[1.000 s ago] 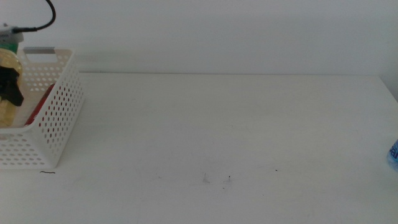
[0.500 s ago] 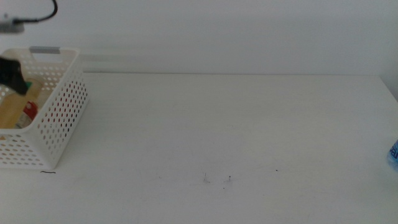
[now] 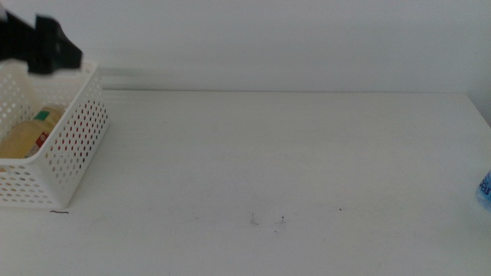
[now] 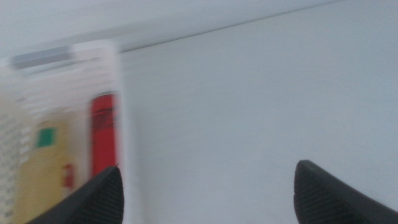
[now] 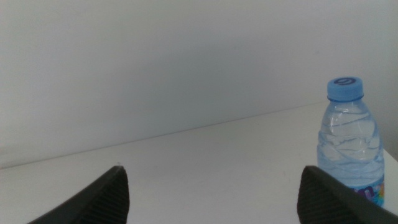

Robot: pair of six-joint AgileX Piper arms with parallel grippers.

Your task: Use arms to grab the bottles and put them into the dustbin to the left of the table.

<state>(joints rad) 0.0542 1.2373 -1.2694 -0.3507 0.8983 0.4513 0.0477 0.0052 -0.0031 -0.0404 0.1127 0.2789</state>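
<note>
The white dustbin [image 3: 73, 142] stands at the table's left end. The yellow tea bottle [image 3: 29, 135] lies inside it. In the left wrist view the red can [image 4: 104, 134] lies beside the tea bottle [image 4: 38, 171] inside the dustbin [image 4: 119, 106]. My left gripper [image 3: 61, 50] is blurred above the dustbin's far rim; the left wrist view shows this gripper [image 4: 208, 196] open and empty. The water bottle [image 3: 486, 192] stands upright at the table's right edge. My right gripper [image 5: 214, 199] is open and empty, level with the water bottle [image 5: 349, 146] and short of it.
The white table [image 3: 276, 161] carries a few tiny dark specks [image 3: 268, 221] near the front. A plain white wall rises behind the table's far edge. The right arm is outside the middle view.
The left gripper held the tea bottle down in the dustbin, let it go, then rose up and over the far rim. The dustbin shifted slightly right. The water bottle has not moved.
</note>
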